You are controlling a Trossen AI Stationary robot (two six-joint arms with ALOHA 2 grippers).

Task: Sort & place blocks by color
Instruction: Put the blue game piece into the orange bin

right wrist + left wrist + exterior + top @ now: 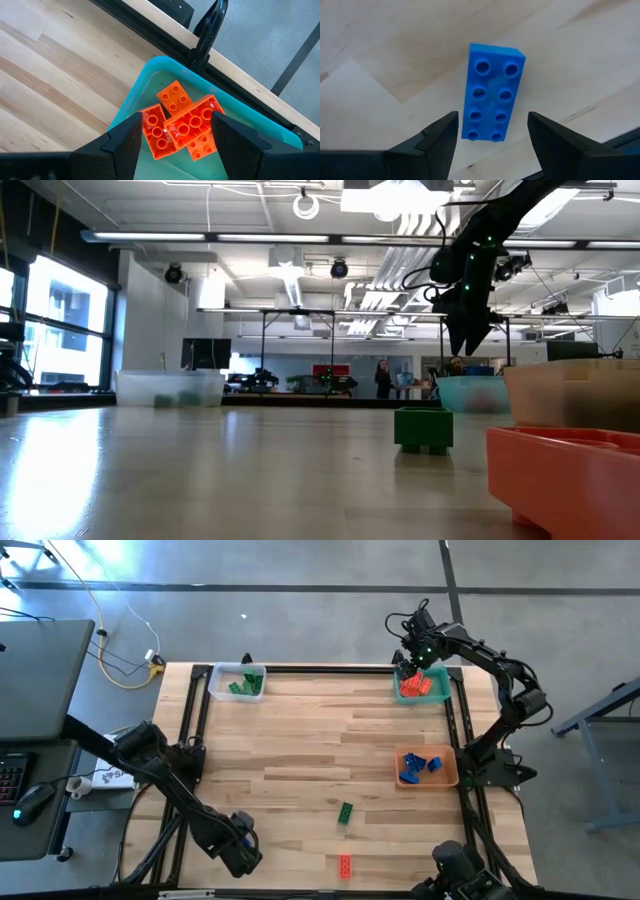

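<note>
A blue block (492, 92) with eight studs lies flat on the wooden table near its front left. My left gripper (492, 132) points down over the block's near end, open, one finger on each side and clear of it. In the high view that gripper (240, 852) hides the block. My right gripper (175, 137) hangs open above the teal tray (440, 692) at the far right, which holds several red blocks (180, 122). A green block (345, 812) and a red block (345, 865) lie loose on the table.
A clear tray (218, 680) with green blocks stands at the far left. An orange tray (452, 772) with blue blocks sits by the right edge. A black frame runs along the table's edges. The middle of the table is bare wood.
</note>
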